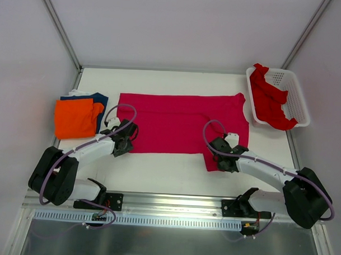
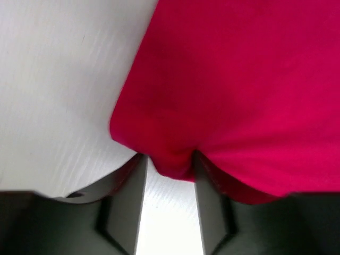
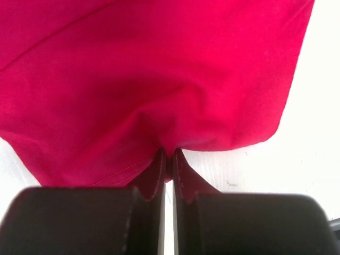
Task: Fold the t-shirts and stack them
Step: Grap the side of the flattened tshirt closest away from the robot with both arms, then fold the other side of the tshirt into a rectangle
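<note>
Magenta t-shirt [image 1: 182, 122] flat at mid-desk [image 1: 157, 174]. Left gripper [image 1: 125, 138] closing and right gripper [image 1: 217, 152] clamped on its near edge. Orange t-shirt [image 1: 75, 117] folded atop navy t-shirt [image 1: 101, 98], far left. Red t-shirt [image 1: 269, 100] crumpled in basket [image 1: 298, 90]. Judged roughly half done: two shirts left.

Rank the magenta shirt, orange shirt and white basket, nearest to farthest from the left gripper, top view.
1. The magenta shirt: between the left gripper's fingers.
2. The orange shirt: just to its left.
3. The white basket: far right corner.
</note>
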Available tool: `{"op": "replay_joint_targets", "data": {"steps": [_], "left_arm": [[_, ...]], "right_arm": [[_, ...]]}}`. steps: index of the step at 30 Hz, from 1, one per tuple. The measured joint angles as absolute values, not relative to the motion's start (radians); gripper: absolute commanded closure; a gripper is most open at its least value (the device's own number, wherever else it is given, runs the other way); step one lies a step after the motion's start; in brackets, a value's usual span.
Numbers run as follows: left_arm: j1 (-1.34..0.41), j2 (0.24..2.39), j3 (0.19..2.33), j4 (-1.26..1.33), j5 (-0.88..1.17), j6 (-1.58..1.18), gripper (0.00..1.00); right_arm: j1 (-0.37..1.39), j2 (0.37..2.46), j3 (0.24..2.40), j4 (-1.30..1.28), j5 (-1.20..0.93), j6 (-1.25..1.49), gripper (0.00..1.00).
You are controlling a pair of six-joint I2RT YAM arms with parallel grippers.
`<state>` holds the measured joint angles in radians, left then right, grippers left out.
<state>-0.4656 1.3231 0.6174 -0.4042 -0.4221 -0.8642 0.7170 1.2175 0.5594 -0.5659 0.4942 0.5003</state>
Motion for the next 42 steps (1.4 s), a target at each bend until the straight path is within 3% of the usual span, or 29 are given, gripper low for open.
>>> {"op": "replay_joint_targets", "data": {"steps": [6, 18, 29, 42], "left_arm": [[-0.466, 1.333, 0.625, -0.397, -0.422, -0.862, 0.8], [-0.466, 1.325, 0.627, -0.408, -0.423, -0.849, 0.82], [-0.466, 1.301, 0.714, -0.473, -0.461, -0.818, 0.82], [-0.465, 1.449, 0.871, -0.487, -0.491, -0.764, 0.87]], "right_arm": [[0.726, 1.217, 0.559, -0.57, 0.502, 0.501, 0.99], [0.738, 1.217, 0.579, -0.609, 0.517, 0.501, 0.99], [0.737, 1.268, 0.783, -0.646, 0.603, 0.446, 1.0], [0.624, 1.447, 0.973, -0.632, 0.671, 0.316, 1.0]]}}
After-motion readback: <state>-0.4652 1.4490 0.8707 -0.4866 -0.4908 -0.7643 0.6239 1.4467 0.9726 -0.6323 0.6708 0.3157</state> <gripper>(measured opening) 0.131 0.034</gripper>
